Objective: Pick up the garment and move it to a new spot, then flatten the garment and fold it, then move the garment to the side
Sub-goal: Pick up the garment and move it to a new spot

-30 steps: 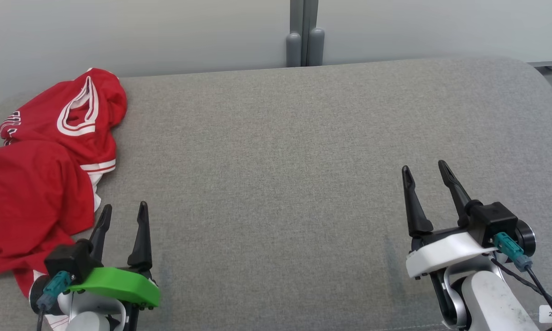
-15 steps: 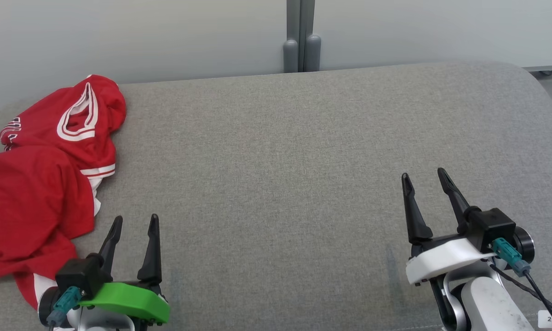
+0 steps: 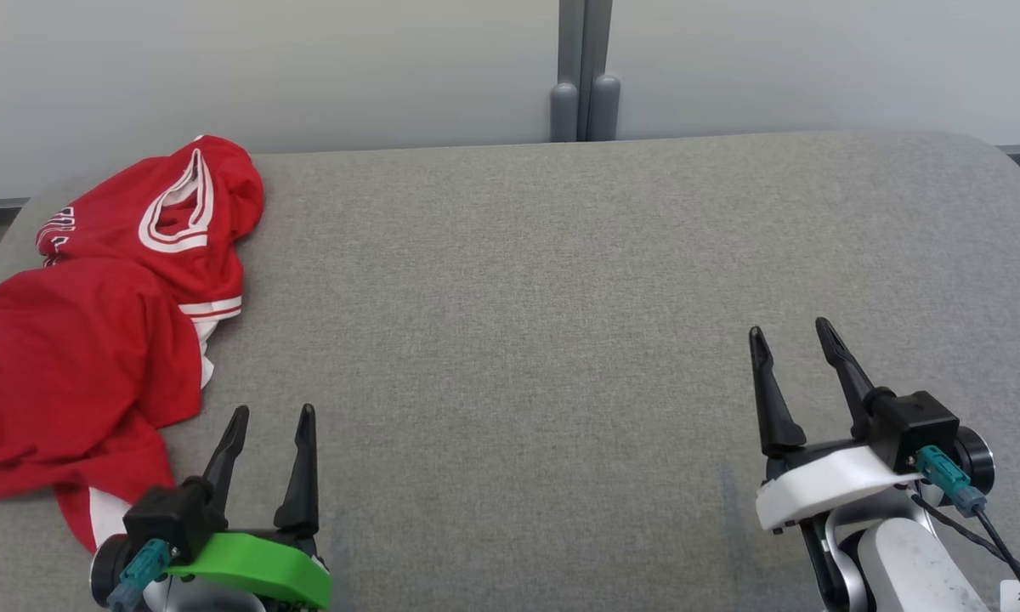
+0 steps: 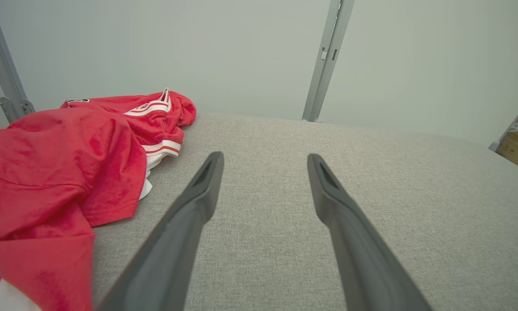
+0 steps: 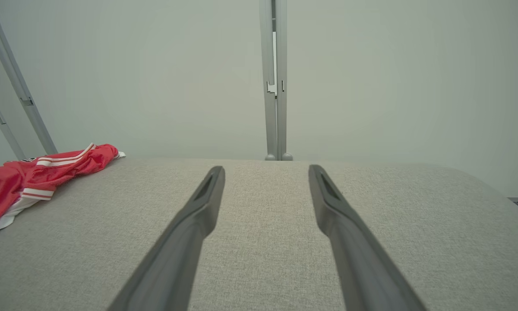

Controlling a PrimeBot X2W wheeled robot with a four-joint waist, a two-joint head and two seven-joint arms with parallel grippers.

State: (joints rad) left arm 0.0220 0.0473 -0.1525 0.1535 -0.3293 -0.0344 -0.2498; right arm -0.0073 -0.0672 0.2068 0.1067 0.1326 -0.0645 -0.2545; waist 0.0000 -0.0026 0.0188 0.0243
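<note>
Head view, starting at the left: the red garment [image 3: 93,340] lies crumpled in a heap at about nine to ten o'clock on the grey padded surface [image 3: 561,280], reaching toward its left edge. White-striped cuffs and a white-trimmed neck opening show among the folds.

To my eye it is a light, thin jersey, soft and limp with no stiffness at all. I'd expect it to sag and drape from whatever point is pinched, and several layers may come up together. The fabric looks smooth, perhaps a little slippery, so a shallow pinch could slide off. It doesn't look fragile. I'd take it by a hemmed edge or the striped cuff on its near side, where the cloth is doubled, rather than the middle of the mound.

Next, at seven o'clock, the left gripper [image 3: 274,410] sits just beside the garment's near edge. Its dark fingers are clear of the cloth and spread wide with nothing between them. Over at four o'clock, well apart from the garment, the right gripper [image 3: 790,326] hangs above bare surface, likewise spread and empty.
</note>
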